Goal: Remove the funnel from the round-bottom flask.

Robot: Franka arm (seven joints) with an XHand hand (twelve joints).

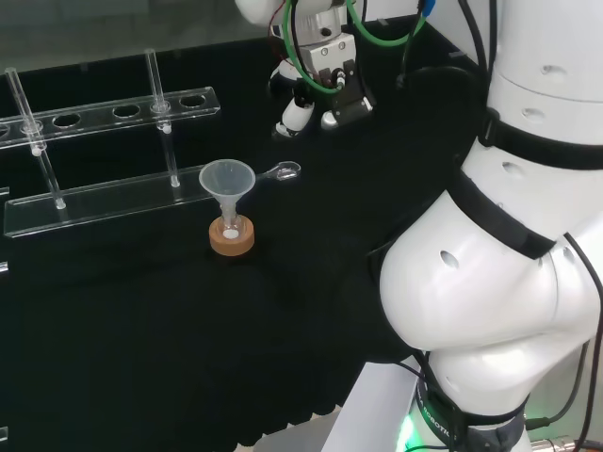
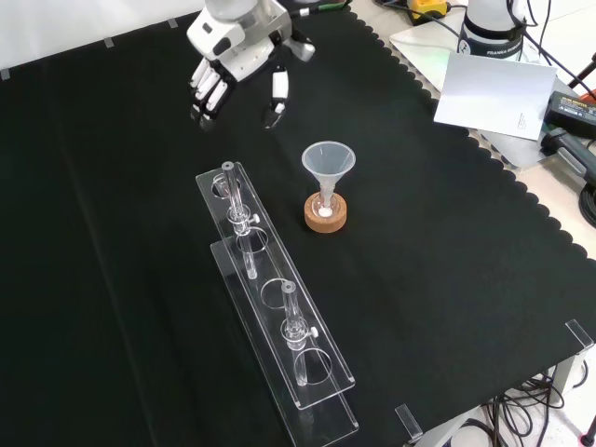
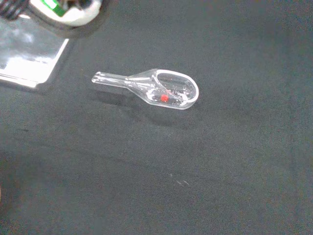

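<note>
the clear funnel (image 1: 227,179) still sits with its stem down in the neck of the small round-bottom flask (image 1: 231,229), which rests in a cork ring stand (image 1: 231,240) near the middle of the black cloth (image 1: 141,330). in the front view the funnel (image 2: 328,160) stands upright, mouth up, with nothing touching it. so the removal itself looks not yet begun: the whole lift is left to do.

the hand (image 2: 237,65) hangs above the cloth, well apart from the funnel, toward the top of the front view; its fingers (image 2: 277,93) are straight and relaxed, spread, holding nothing.

between hand and funnel in the head view lies a small clear glass scoop (image 1: 281,171), flat on the cloth; the wrist view shows a red speck in it (image 3: 164,98). a clear plastic test tube rack (image 2: 270,307) with a few tubes stands beside the flask.
</note>
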